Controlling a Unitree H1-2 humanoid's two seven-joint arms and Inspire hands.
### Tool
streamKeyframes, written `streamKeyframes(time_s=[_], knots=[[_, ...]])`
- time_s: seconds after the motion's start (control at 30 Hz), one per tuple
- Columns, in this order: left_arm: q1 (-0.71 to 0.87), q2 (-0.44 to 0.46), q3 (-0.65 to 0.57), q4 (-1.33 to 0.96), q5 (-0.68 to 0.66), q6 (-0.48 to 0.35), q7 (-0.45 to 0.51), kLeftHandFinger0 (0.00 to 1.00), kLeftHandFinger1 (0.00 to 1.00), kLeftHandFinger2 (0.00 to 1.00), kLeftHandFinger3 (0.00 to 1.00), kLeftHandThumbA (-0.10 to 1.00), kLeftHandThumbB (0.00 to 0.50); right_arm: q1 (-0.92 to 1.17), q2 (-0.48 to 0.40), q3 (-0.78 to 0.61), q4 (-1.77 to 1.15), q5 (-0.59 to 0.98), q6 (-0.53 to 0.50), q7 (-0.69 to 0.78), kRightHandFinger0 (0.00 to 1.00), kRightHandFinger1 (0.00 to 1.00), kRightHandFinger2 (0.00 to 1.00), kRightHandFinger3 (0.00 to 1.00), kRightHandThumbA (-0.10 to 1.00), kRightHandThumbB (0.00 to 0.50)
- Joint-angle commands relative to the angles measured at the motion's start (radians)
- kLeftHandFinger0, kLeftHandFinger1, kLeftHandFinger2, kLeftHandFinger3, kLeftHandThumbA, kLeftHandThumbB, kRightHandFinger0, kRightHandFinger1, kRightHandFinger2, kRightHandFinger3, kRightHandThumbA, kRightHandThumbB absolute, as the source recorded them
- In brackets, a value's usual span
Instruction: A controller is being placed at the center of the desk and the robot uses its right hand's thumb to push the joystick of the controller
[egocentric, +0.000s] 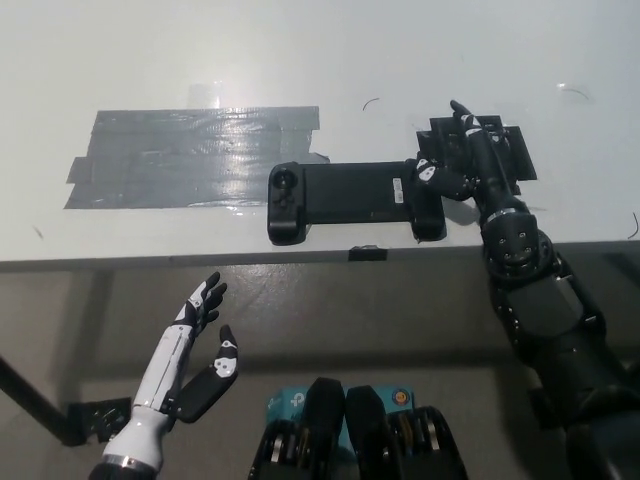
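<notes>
A long black controller lies flat near the front edge of the white desk, with a round joystick on its left grip and a second grip at its right end. My black right hand rests over the right end of the controller, its thumb tip lying on the top of the right grip and the other fingers stretched away over a black patch. It holds nothing. My white left hand hangs open below the desk edge at the lower left.
A wide patch of grey tape covers the desk left of the controller. A black taped patch lies under my right fingers. A small black clip sits on the desk's front edge. Floor shows below.
</notes>
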Motion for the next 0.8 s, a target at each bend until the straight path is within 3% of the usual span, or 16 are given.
streamKeyframes(time_s=[0.0, 0.1, 0.17, 0.2, 0.27, 0.3, 0.33, 0.37, 0.43, 0.5, 0.63, 0.77], knots=[[-0.018, 0.011, 0.007, -0.033, 0.001, 0.0, -0.006, 1.0, 1.0, 1.0, 1.0, 0.17, 0.001, -0.061, -0.028, -0.008, -0.018, -0.006, -0.055, -0.079, 1.0, 1.0, 1.0, 1.0, -0.1, 0.0], [-0.02, 0.011, 0.008, -0.034, -0.001, 0.003, -0.008, 1.0, 1.0, 1.0, 1.0, 0.18, 0.006, -0.055, -0.024, -0.031, -0.054, 0.028, -0.06, -0.053, 1.0, 1.0, 1.0, 1.0, -0.1, 0.0], [-0.025, 0.011, 0.009, -0.031, -0.004, 0.001, -0.009, 1.0, 1.0, 1.0, 1.0, 0.18, 0.006, -0.045, -0.023, -0.038, -0.114, 0.039, -0.061, -0.033, 1.0, 1.0, 1.0, 1.0, 0.17, 0.078], [-0.028, 0.012, 0.01, -0.029, -0.005, -0.002, -0.01, 1.0, 1.0, 1.0, 1.0, 0.17, 0.011, -0.032, -0.026, -0.032, -0.183, 0.033, -0.047, -0.012, 1.0, 1.0, 1.0, 1.0, 0.54, 0.19], [-0.032, 0.013, 0.012, -0.028, -0.007, -0.001, -0.013, 1.0, 1.0, 1.0, 1.0, 0.16, 0.012, -0.021, -0.026, -0.027, -0.263, 0.029, -0.014, 0.008, 1.0, 1.0, 1.0, 1.0, 0.78, 0.288], [-0.032, 0.012, 0.012, -0.027, -0.007, 0.0, -0.013, 1.0, 1.0, 1.0, 1.0, 0.16, 0.02, -0.002, -0.027, -0.022, -0.36, 0.032, -0.002, 0.031, 1.0, 1.0, 1.0, 1.0, 0.9, 0.31], [-0.034, 0.012, 0.012, -0.026, -0.007, 0.0, -0.013, 1.0, 1.0, 1.0, 1.0, 0.15, 0.022, 0.003, -0.027, -0.02, -0.389, 0.035, 0.004, 0.039, 1.0, 1.0, 1.0, 1.0, 0.95, 0.314], [-0.038, 0.011, 0.013, -0.023, -0.006, 0.002, -0.012, 1.0, 1.0, 1.0, 1.0, 0.12, 0.024, 0.014, -0.024, -0.025, -0.476, 0.064, -0.008, 0.066, 1.0, 1.0, 1.0, 1.0, 1.0, 0.359], [-0.04, 0.01, 0.013, -0.025, -0.005, 0.01, -0.011, 1.0, 1.0, 1.0, 1.0, 0.08, 0.029, 0.027, -0.014, -0.03, -0.577, 0.086, 0.005, 0.08, 1.0, 1.0, 1.0, 1.0, 1.0, 0.362], [-0.041, 0.009, 0.013, -0.027, -0.004, 0.017, -0.012, 1.0, 1.0, 1.0, 1.0, 0.06, 0.029, 0.046, -0.008, -0.021, -0.712, 0.08, 0.004, 0.079, 1.0, 1.0, 1.0, 1.0, 1.0, 0.333], [-0.045, 0.007, 0.014, -0.022, -0.011, 0.013, -0.013, 1.0, 1.0, 1.0, 1.0, 0.06, 0.027, 0.09, 0.003, -0.017, -0.929, 0.076, 0.089, 0.092, 1.0, 1.0, 1.0, 1.0, 1.0, 0.356], [-0.055, 0.01, 0.016, -0.025, -0.012, 0.017, -0.014, 1.0, 1.0, 1.0, 1.0, 0.08, 0.024, 0.188, -0.01, -0.013, -1.101, 0.086, 0.103, 0.117, 1.0, 1.0, 1.0, 1.0, 1.0, 0.284]])
